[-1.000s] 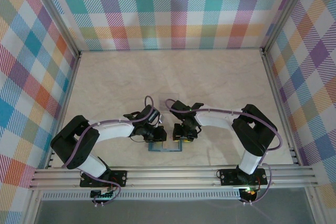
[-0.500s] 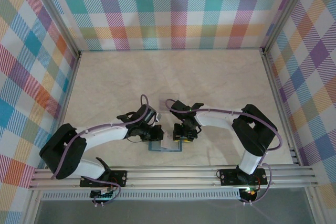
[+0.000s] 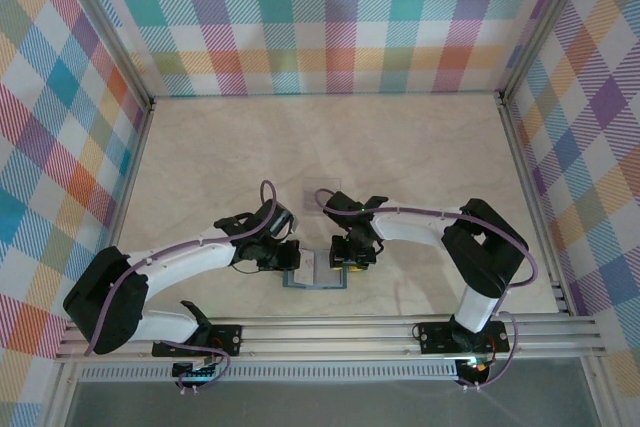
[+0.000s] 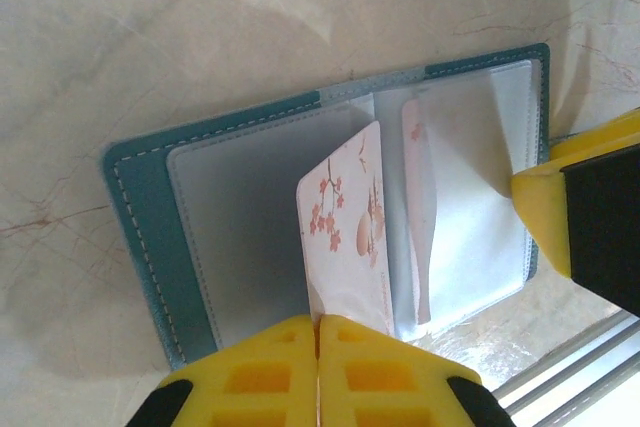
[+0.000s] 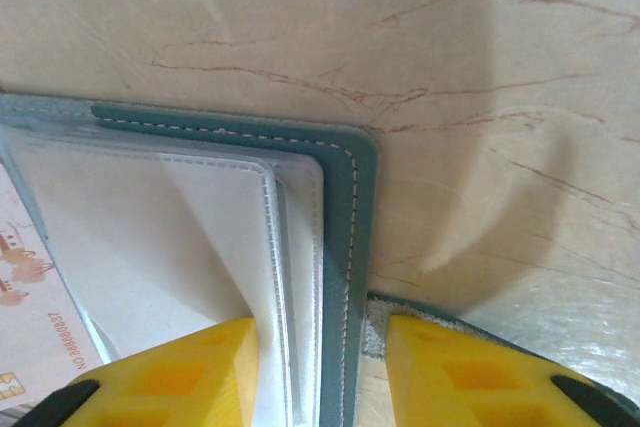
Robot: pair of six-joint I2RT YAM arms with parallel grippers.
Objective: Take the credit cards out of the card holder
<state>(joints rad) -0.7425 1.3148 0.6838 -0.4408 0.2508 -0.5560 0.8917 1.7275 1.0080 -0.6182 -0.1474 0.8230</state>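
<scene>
Open card holder (image 4: 140,237), credit cards (image 4: 345,237) inside

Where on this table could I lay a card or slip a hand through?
The far half of the table, beyond the loose pale card, is bare from side wall to side wall. The near middle is crowded: the left end effector, pinching a credit card, and the right end effector meet over the open card holder.
</scene>
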